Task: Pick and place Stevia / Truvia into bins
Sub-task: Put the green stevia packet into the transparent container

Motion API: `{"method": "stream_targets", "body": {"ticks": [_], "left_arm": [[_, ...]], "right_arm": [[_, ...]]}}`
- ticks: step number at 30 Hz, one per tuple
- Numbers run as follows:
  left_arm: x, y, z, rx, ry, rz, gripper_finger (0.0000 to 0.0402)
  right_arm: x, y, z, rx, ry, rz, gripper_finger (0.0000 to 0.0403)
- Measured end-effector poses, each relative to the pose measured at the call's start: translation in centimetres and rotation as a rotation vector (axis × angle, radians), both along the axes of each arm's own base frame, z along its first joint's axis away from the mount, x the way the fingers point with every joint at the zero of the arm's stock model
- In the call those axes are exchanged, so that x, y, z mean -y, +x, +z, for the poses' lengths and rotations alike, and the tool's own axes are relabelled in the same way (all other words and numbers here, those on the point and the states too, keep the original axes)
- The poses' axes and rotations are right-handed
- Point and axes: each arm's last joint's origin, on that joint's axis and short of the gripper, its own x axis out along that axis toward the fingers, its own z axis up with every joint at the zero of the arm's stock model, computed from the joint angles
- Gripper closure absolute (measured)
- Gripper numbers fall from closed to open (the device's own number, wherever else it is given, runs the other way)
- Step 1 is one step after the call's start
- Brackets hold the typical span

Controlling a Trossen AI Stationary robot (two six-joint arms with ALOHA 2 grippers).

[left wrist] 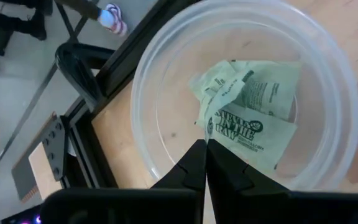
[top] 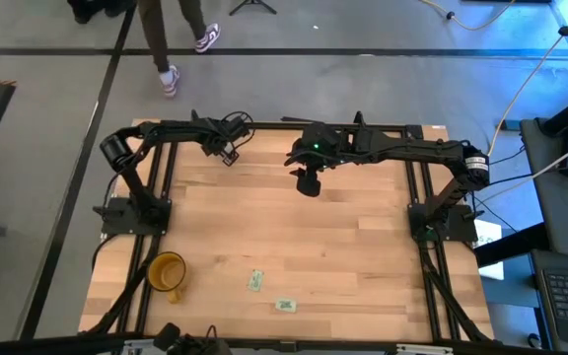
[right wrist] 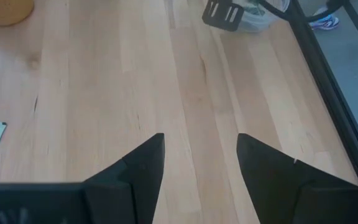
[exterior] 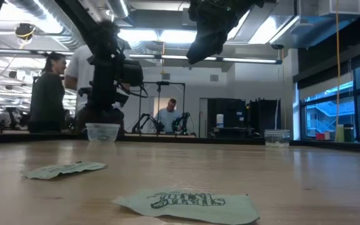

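The wide cloudy cup (exterior: 102, 132) stands near the table's far left edge. My left gripper (left wrist: 205, 144) hangs shut right above it, pointing down into it. Inside the cup (left wrist: 148, 93) lie two Stevia sachets, one flat (left wrist: 253, 134) and one crumpled (left wrist: 219, 87). Two more sachets (top: 255, 280) (top: 285, 305) lie flat near the table's near edge, and the low view shows them (exterior: 64, 169) (exterior: 192, 205) too. The narrow clear cup (exterior: 277, 137) stands at the far right. My right gripper (right wrist: 201, 155) is open, high over bare wood at the table's far middle (top: 309, 182). My left gripper is shut with its fingertips just over the sachets in the wide cup, coming from above. The crumpled sachet's lower fold (left wrist: 199, 122) ends close to the fingertips, and I cannot tell whether they touch it.
A yellow-orange mug (top: 167, 272) stands at the near left of the table. The black frame rails (top: 417, 197) run along both sides. People stand in the room beyond the far edge (exterior: 47, 94).
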Motion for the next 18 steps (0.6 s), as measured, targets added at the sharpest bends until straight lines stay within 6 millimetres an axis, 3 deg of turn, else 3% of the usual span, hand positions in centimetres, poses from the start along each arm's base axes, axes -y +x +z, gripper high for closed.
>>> {"method": "stream_targets", "body": {"ticks": [10,18], "left_arm": [[0.1,-0.1,1.0,0.02,0.025,-0.013,0.0332],[0.9,-0.7,4.2,0.122,0.104,-0.007,0.0298]], "right_arm": [[0.0,-0.1,-0.1,-0.009,0.004,0.001,0.0198],[-0.7,0.1,-0.1,-0.01,0.003,0.025,0.0198]]}}
